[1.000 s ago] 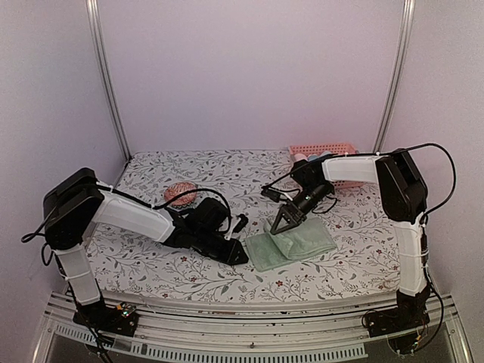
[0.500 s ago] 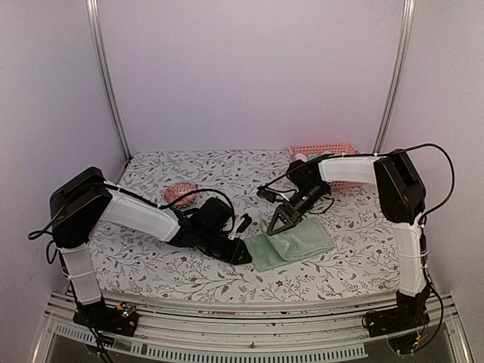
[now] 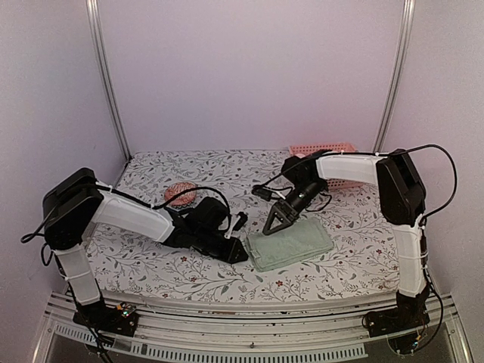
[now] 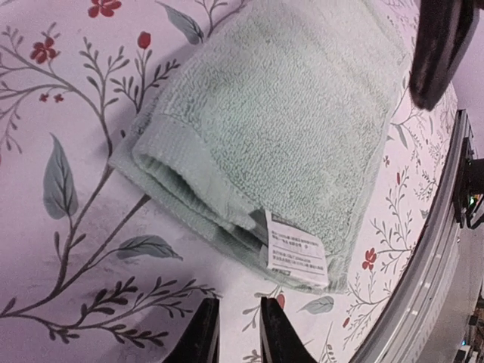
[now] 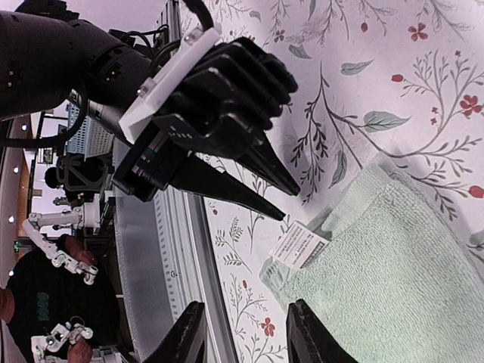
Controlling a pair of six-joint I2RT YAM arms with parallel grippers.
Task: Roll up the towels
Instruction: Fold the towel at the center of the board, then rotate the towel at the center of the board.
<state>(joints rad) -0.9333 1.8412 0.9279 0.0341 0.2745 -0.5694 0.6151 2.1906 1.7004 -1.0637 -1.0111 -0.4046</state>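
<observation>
A pale green towel (image 3: 291,243) lies folded flat on the floral tablecloth, with its white care label (image 4: 296,248) at the near left corner. My right gripper (image 3: 274,227) hovers open at the towel's far left edge, with nothing between its fingers. In the right wrist view the towel (image 5: 386,272) fills the lower right, below that gripper (image 5: 246,342). My left gripper (image 3: 240,255) rests low on the cloth just left of the towel. In its wrist view the jaws (image 4: 236,339) stand slightly apart on bare cloth, a short way from the towel (image 4: 287,128).
A pink basket (image 3: 324,150) stands at the back right against the wall. A round pinkish object (image 3: 181,192) sits at the back left, behind my left arm. The metal rail (image 3: 242,333) runs along the table's near edge.
The right gripper has opened and let go of the towel's raised fold, which now lies flat. That gripper has shifted slightly left. The left arm has barely moved.
</observation>
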